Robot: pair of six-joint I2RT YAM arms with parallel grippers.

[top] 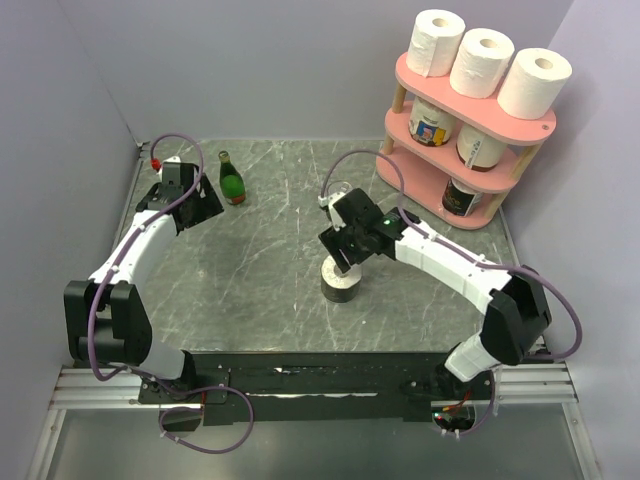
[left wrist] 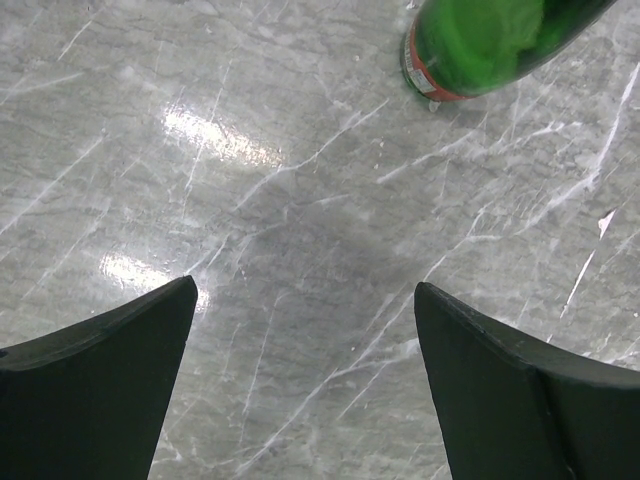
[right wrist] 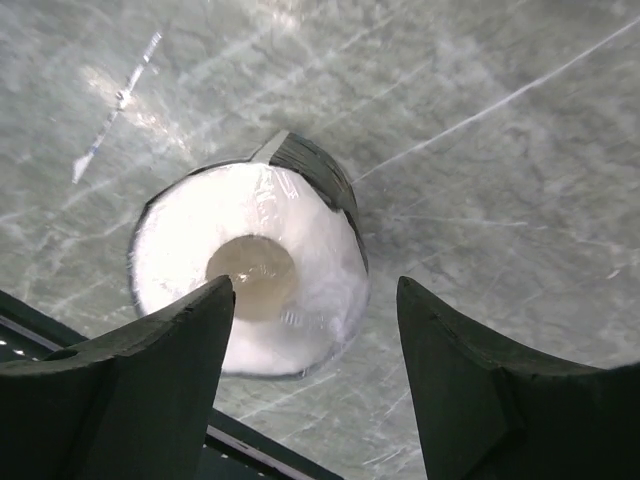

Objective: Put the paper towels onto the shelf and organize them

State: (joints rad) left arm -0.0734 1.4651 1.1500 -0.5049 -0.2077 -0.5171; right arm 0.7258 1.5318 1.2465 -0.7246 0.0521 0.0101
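Three white paper towels (top: 482, 62) stand in a row on the top board of the pink shelf (top: 470, 108) at the back right. A fourth roll (top: 341, 284), white on top with a hollow core and a dark grey wrapped side, stands upright on the table. My right gripper (top: 346, 262) hovers just above it, open and empty. In the right wrist view the roll (right wrist: 250, 270) lies under the left finger, and the gripper (right wrist: 315, 290) is centred over its right edge. My left gripper (top: 198, 212) is open and empty over bare table (left wrist: 305, 290).
A green glass bottle (top: 232, 179) stands at the back left, just beyond the left gripper, and shows at the top of the left wrist view (left wrist: 480, 45). Labelled jars (top: 430, 122) stand on the shelf's middle and bottom boards. Walls close in the table on three sides.
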